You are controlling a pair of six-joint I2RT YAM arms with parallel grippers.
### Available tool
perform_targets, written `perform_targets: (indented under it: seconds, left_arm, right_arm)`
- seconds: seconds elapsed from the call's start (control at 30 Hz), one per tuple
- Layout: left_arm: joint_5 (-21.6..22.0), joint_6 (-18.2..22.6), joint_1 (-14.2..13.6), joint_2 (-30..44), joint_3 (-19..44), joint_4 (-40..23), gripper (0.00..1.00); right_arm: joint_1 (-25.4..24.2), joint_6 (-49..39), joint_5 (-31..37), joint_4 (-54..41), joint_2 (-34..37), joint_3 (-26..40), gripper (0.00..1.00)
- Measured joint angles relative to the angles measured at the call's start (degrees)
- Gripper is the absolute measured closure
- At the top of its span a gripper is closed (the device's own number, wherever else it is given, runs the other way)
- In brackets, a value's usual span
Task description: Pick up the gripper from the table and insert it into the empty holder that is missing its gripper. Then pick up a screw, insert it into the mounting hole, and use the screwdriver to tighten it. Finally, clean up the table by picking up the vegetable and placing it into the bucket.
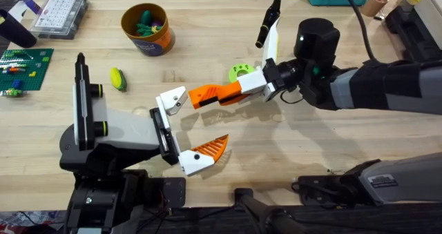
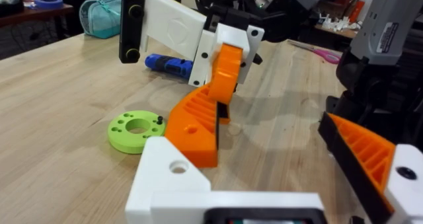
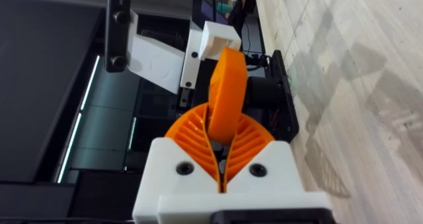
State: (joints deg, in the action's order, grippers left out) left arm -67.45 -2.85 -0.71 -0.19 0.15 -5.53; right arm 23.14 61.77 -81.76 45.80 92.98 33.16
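Pinching the small smooth orange plastic wedge (image 1: 198,96) (image 3: 228,85) between pressed-together ribbed orange pads (image 3: 192,137): the right gripper (image 1: 217,92) (image 3: 228,128), reaching in from three o'clock in the overhead view. Sticking out of that pincer's nine o'clock end, the wedge's broad end close to the bare white angular plastic holder (image 1: 173,99) (image 2: 168,178) (image 3: 221,39).

Standing spread wide, the left gripper (image 1: 190,127) (image 2: 271,164), pinching nothing, its bare holder at twelve o'clock and its twin white mount with the ribbed orange tip (image 1: 207,150) (image 2: 360,148) at five o'clock, well apart from the wedge.

Lying at about one o'clock from the right pincer, just beside its white finger bases, a lime-green round plastic ring (image 1: 239,71) (image 2: 135,130), off the line between wedge and holder. Lying beyond the ring in the left wrist view, a blue cylindrical tool handle (image 2: 168,64).

Resting on the pale wooden table (image 1: 311,144) at about ten o'clock from the holder, well apart, the small yellow-and-green oblong toy vegetable (image 1: 118,78). Sitting at eleven o'clock from the holder, farther off, the round mustard-yellow bucket with a blue label band (image 1: 155,44), toys lying inside. Lying at the table's ten o'clock corner, a clear flat plastic compartment box (image 1: 59,14).
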Motion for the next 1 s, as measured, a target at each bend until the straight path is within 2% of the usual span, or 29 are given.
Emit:
perform_targets:
  seconds: [0.23, 0.43, 1.0]
  left_arm:
    - [0.0, -0.1, 0.0, 0.2, 0.1, -0.9, 0.013]
    - [0.0, -0.1, 0.0, 0.2, 0.1, -1.0, 0.013]
    - [0.0, -0.1, 0.0, 0.2, 0.1, -1.0, 0.013]
  right_arm:
    - [0.0, 0.0, -0.2, -0.1, 0.1, 0.0, 0.98]
    - [0.0, -0.5, -2.0, 4.7, 0.2, 0.0, 0.98]
    - [0.4, -1.6, -2.6, 4.9, 0.1, -0.1, 0.98]
